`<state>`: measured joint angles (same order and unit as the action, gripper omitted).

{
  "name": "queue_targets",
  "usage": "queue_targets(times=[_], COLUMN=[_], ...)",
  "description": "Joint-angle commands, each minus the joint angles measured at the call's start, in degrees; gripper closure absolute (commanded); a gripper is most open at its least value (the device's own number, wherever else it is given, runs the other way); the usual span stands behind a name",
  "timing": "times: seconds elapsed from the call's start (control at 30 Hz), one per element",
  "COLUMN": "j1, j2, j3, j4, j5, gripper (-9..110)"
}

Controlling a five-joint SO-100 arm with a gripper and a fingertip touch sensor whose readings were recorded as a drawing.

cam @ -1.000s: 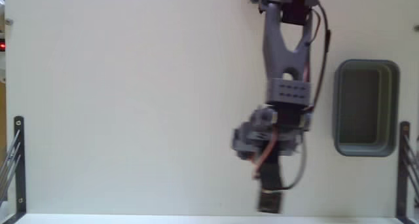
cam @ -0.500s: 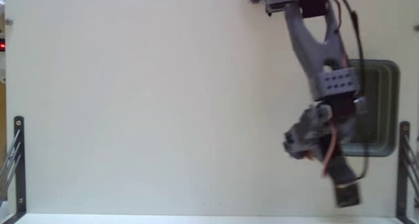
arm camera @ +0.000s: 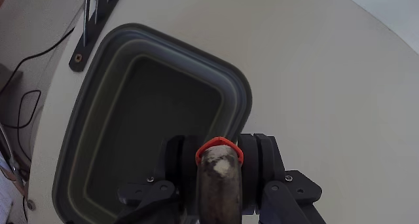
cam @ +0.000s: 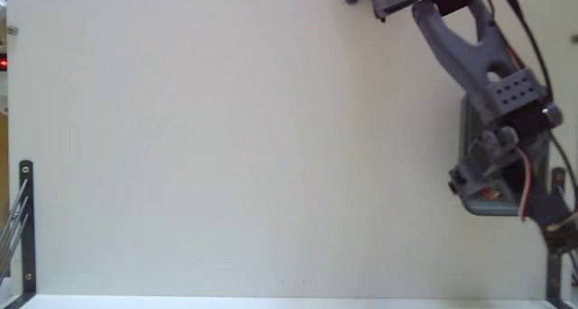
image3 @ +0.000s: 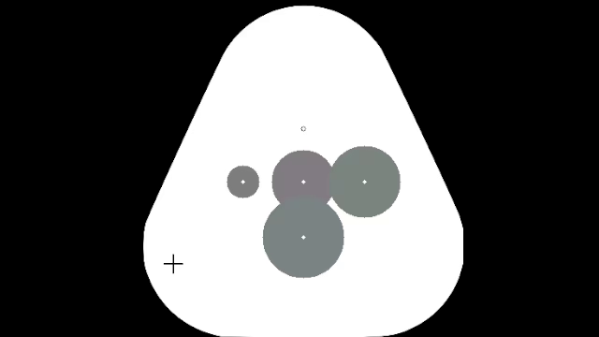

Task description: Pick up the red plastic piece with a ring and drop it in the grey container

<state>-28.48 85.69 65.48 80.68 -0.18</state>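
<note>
**Red piece held over the tub, release still to come**

The pick-up looks done: the red plastic piece with a ring (arm camera: 219, 150) is off the table (cam: 226, 146) and sits clamped in the gripper (arm camera: 219, 160). What remains, by my reading, is the drop itself, and perhaps a small shift further over the tub's opening first.

The grey container (arm camera: 98, 139) stands near the table's right edge in the fixed view, about halfway down that edge. In that view the arm (cam: 470, 47) reaches from the top edge down across the tub, hiding most of it; only part of the rim (cam: 467, 128) shows, and a small orange-red spot at the gripper may be the piece, though it is too small to be sure.

The wrist view is clearer. The jaws are drawn in tight on the piece, whose red loop arches over a dark rounded part between them. The piece hangs above the container's near rim and its dark inside, not touching either as far as I can tell. Whether it clears the rim fully for a clean fall cannot be judged from this angle.
</note>
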Motion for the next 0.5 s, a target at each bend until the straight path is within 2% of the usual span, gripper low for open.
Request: queue_targets(times=[0.0,0.47], j1=[-3.4,-8.9], j2=[6.5,7.4], j3=[-0.1,0.4], j4=[0.6,1.0], j5=[0.2,0.2], gripper=[73,73])
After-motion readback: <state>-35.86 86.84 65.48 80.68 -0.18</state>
